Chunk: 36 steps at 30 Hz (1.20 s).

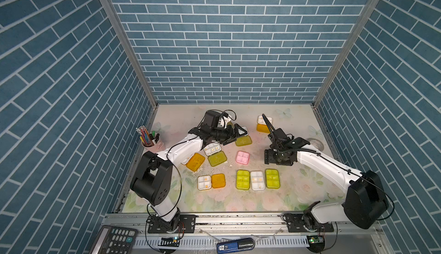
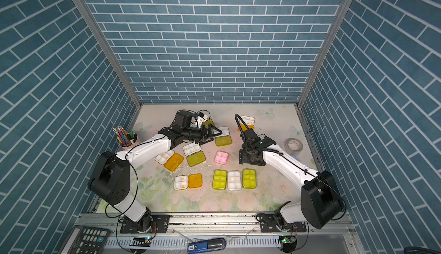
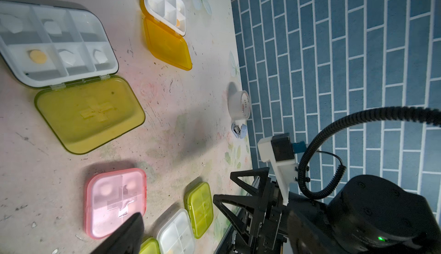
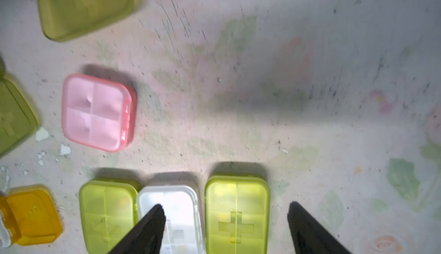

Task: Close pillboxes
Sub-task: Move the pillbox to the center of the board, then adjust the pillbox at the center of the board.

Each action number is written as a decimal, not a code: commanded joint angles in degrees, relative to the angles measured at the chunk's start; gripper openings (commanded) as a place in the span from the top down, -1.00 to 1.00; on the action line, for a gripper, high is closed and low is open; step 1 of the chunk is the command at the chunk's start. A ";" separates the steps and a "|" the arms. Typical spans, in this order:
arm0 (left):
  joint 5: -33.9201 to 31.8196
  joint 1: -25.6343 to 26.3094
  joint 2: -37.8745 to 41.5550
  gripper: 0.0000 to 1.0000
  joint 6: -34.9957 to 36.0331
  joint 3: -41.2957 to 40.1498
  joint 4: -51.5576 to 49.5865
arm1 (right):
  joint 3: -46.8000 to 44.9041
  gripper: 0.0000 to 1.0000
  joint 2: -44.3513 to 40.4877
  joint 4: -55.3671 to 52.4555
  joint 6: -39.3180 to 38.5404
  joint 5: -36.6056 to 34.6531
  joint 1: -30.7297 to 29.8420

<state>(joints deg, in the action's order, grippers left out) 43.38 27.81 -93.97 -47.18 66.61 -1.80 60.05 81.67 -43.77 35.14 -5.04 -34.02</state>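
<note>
Pillboxes (image 1: pixel 204 182) on flowered table (image 1: pixel 214 202).
Pink box (image 1: pixel 243 157), clear box (image 1: pixel 257 180), two green boxes (image 1: pixel 243 180) shut; others open, yellow tablets (image 3: pixel 37 56) in white trays (image 3: pixel 57 71). Left gripper (image 1: pixel 235 136) and right gripper (image 4: pixel 225 206): fingers apart, nothing held.

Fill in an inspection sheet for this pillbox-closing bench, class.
Surface: floral mat, scuffed, with white crumbs.
Job's things: pink pillbox and front row of three closed; at least five others open, like the orange-lidded pillbox.
Clutter: pen cup, tape roll; calculator off the mat.
Grippers: left gripper open at the yellow-green-lidded tray; right gripper open, empty.
Cables: black cable loops along the left arm; ribbed hose at the right wrist.
Surroundings: blue brick-pattern walls.
</note>
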 commanded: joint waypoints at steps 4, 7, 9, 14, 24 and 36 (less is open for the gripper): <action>-4.47 -2.01 1.21 -0.90 8.32 1.68 -6.49 | 11.99 -0.64 7.73 2.20 -5.69 -0.52 5.06; -4.43 -3.63 0.12 -0.90 8.79 1.97 -6.86 | 14.84 -0.62 8.97 1.92 -6.72 2.27 8.39; -1.88 -4.90 -0.51 -0.90 6.07 1.17 -3.42 | 14.87 -0.61 8.40 1.45 -6.86 2.55 10.20; -2.66 -5.90 1.44 -0.89 7.31 0.86 -3.84 | 12.62 -0.59 6.66 4.25 -5.27 5.00 13.01; -4.37 -5.86 0.55 -0.90 8.86 0.73 -4.83 | 8.53 -0.50 6.31 9.43 -5.53 4.94 18.15; -6.37 -5.87 -0.44 -0.90 13.53 2.89 -9.05 | 4.40 -0.46 5.63 11.47 -3.97 12.43 20.93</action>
<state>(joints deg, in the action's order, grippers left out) 38.13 22.00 -95.39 -35.38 68.55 -9.85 63.81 87.11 -32.62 29.82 4.10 -13.02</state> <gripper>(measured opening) 0.949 0.734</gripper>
